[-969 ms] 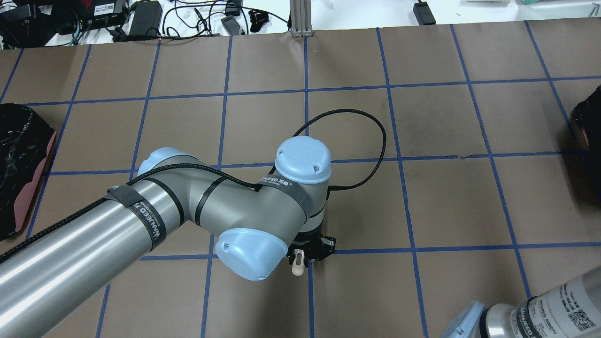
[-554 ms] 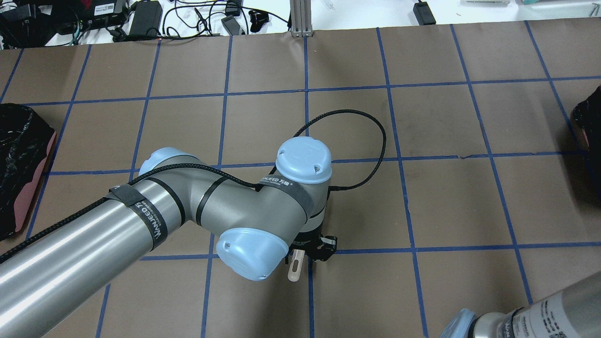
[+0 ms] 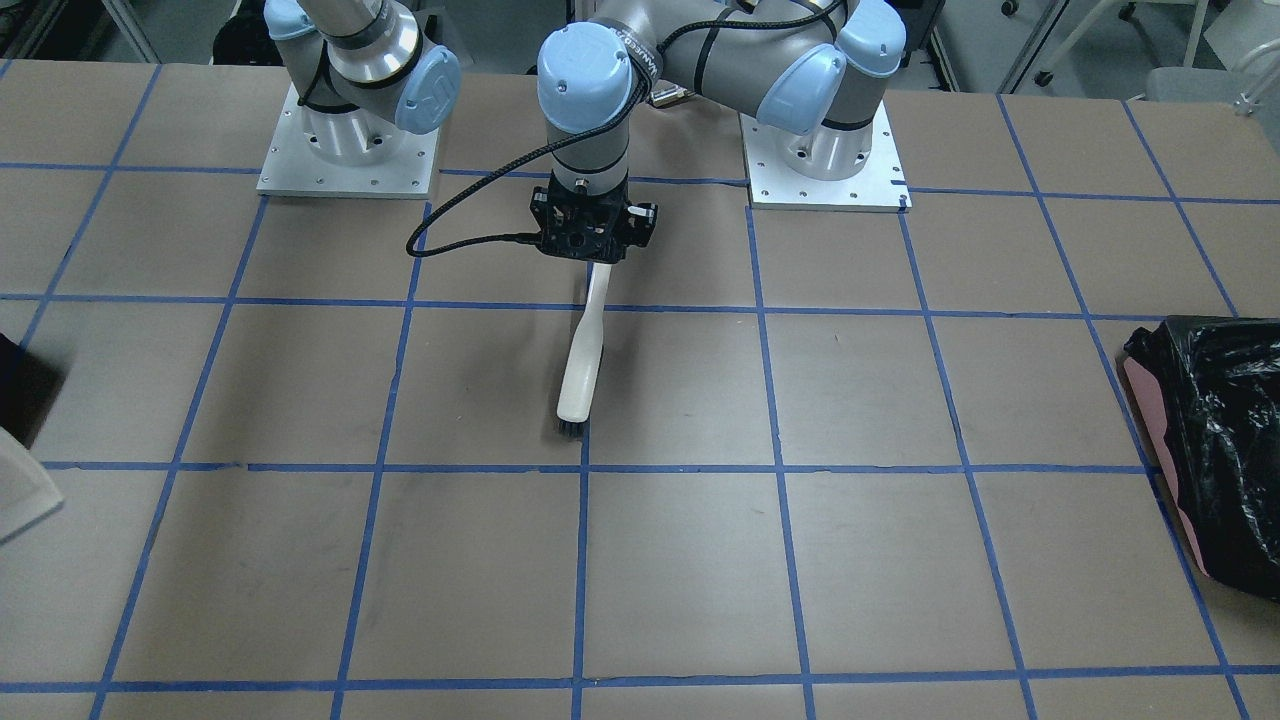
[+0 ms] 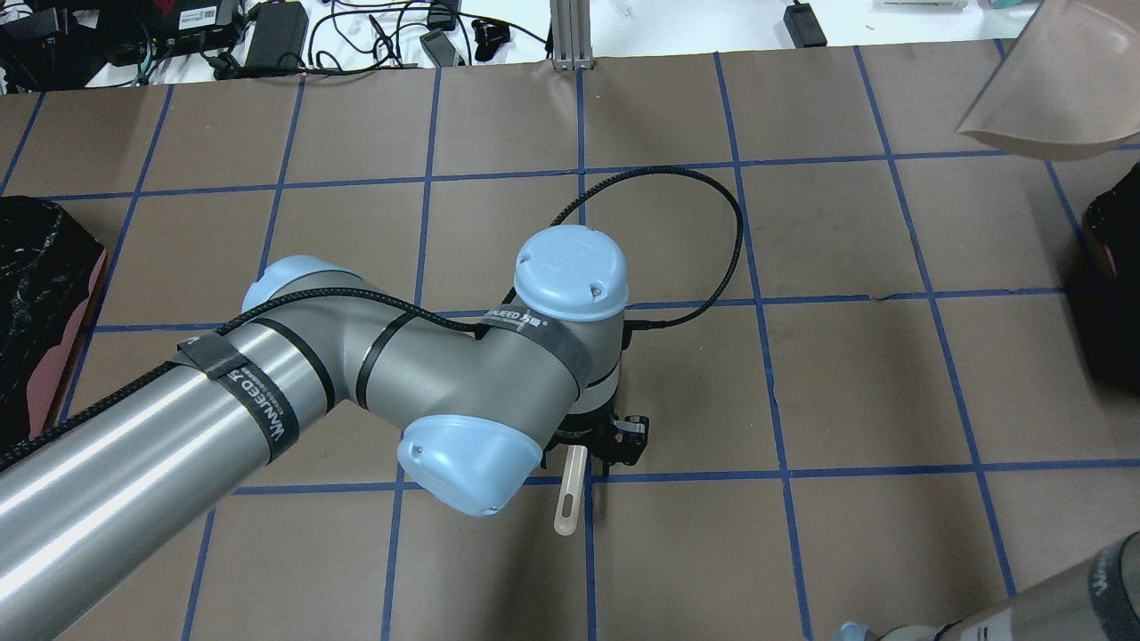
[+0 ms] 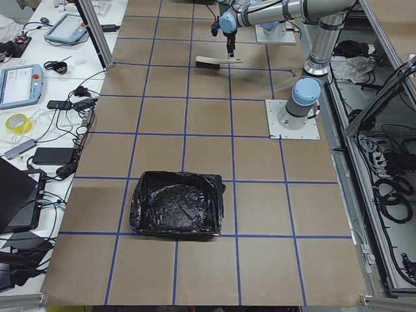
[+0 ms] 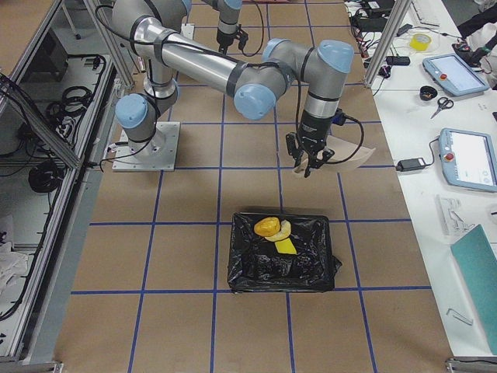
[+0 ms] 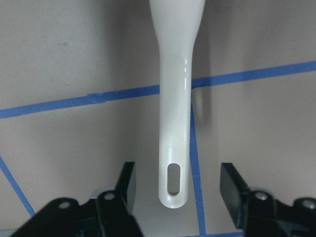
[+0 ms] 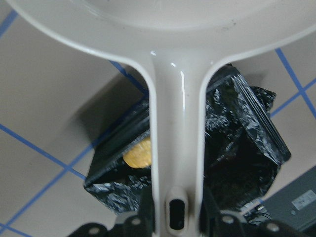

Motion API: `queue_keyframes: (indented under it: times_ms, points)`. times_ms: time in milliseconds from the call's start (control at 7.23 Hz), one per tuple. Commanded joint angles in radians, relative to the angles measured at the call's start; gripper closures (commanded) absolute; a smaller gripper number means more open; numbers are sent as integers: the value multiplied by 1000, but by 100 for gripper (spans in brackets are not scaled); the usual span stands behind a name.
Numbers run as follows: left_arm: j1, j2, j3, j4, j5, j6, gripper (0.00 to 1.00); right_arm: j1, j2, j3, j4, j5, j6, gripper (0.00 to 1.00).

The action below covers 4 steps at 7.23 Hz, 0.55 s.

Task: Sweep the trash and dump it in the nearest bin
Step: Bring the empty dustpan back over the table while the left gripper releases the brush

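Three pieces of trash to account for, all lying inside the black-lined bin (image 6: 311, 268): orange-brown ball (image 6: 268, 227), croissant piece (image 6: 283, 231), yellow wedge (image 6: 285, 245), bunched close together. Judged light, hard toy plastic, apt to roll rather than break; never worth pinching singly, only tipping off a pan. Grips the dustpan (image 6: 349, 155) by the tail of its handle with the right gripper (image 8: 176, 210), fingers pressed in on both flanks, pan held in the air near the bin. Looks stiff, glossy and light; liable to swivel in a loose pinch, so best clamped squarely near the hanging slot. Hovers above the handle of the brush (image 3: 583, 360) with the left gripper (image 7: 177, 177), jaws spread wide, touching neither side, brush flat on the table (image 3: 900, 400). Smooth and tapered, hence slippery by the look of it; better taken a little up from the very tip.
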<state>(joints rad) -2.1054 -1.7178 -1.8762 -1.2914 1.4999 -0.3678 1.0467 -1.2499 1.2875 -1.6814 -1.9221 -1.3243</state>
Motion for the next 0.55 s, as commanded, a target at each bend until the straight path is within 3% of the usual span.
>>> queue_keyframes:
  times_ms: [0,138,415]
  points:
    - [60,6,141,-34,3,3,0,84,-41,77,93,113,297,100]
    - [118,9,179,-35,5,6,0,108,-51,96,107,183,427,100]
    - [293,26,257,-51,40,267,0,246,-49,99,130,209,659,100]
